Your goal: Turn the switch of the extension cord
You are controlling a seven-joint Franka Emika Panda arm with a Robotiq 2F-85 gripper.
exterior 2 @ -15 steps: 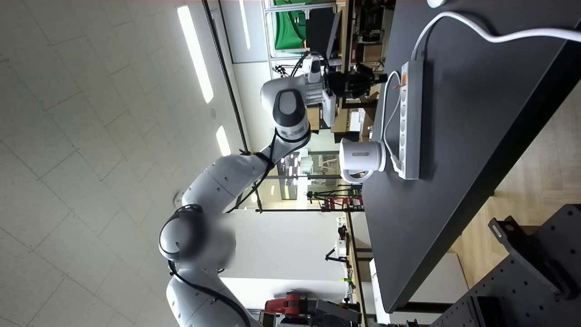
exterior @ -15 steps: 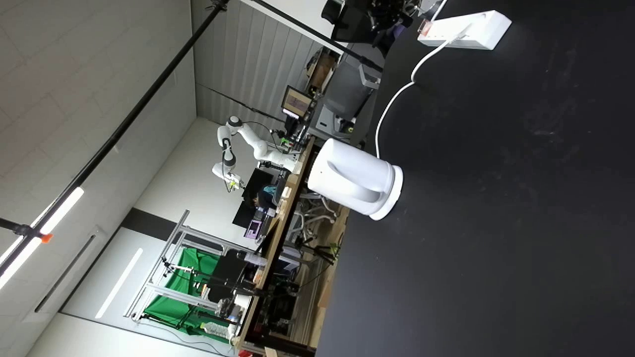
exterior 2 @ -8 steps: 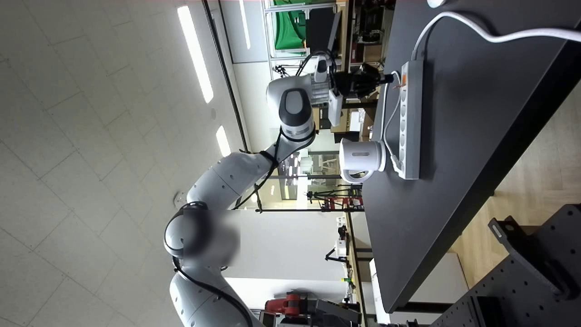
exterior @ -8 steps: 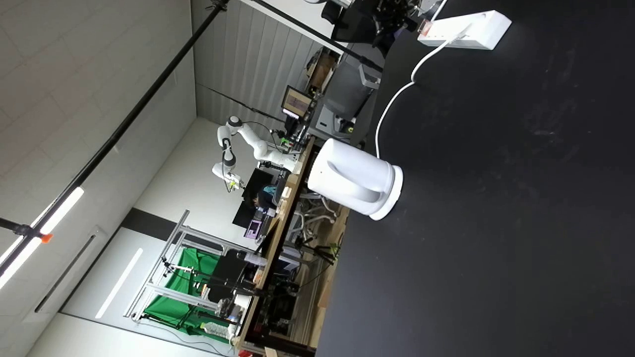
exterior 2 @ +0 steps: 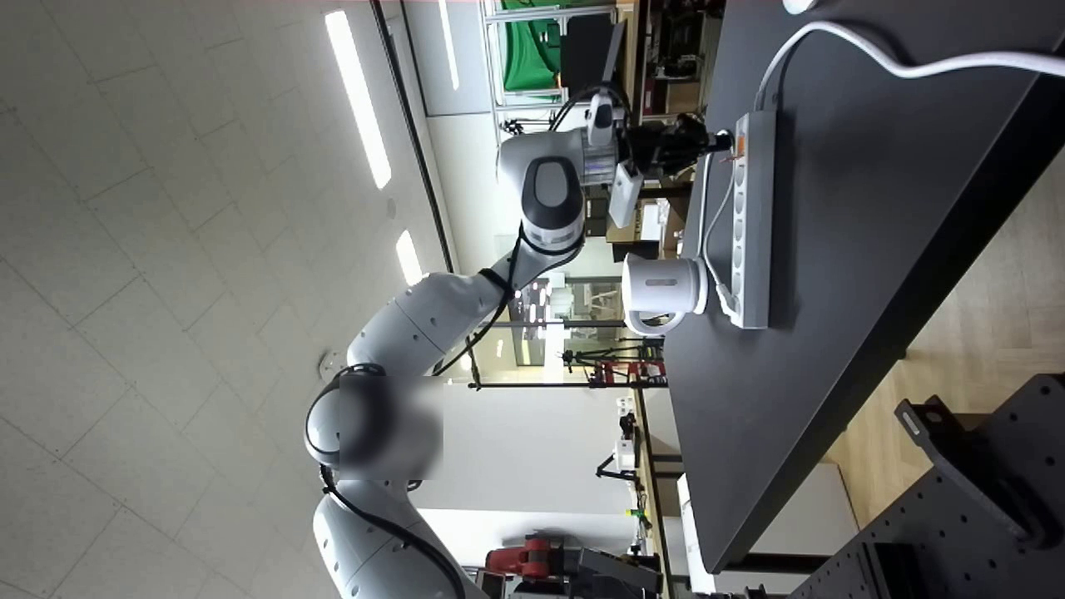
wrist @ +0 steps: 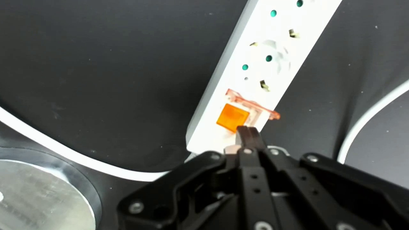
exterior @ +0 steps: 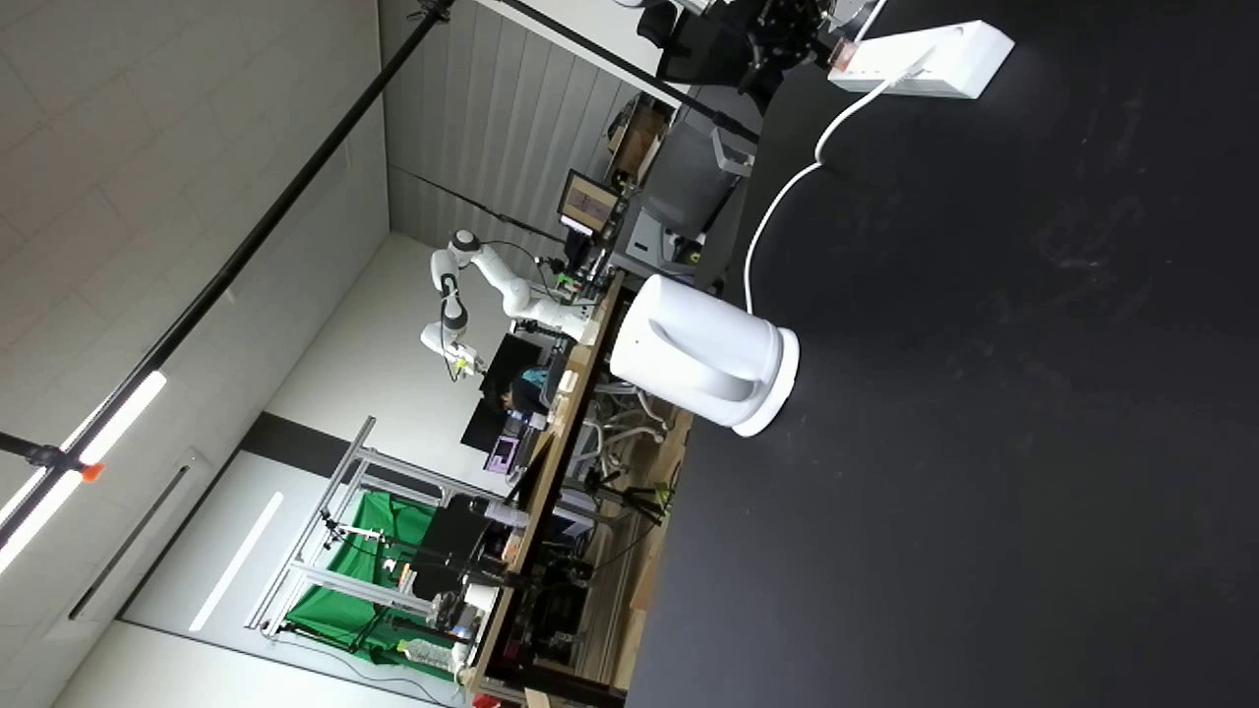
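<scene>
I'd call this lining up for the press; strip (wrist: 255, 75) lies flat on the desk (exterior 2: 857, 241); gripper (wrist: 248, 130) has its tips together by the orange switch (wrist: 232, 117) at one end of the strip, contact unclear; next I'd nudge over it, then push down.

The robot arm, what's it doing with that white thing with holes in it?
The robot arm has its closed gripper right by the orange switch on the extension cord. It's probably about to flip that switch, but I can't tell if it's touching it yet. A white kettle stands on the same dark table, and nobody is handling it.
</scene>
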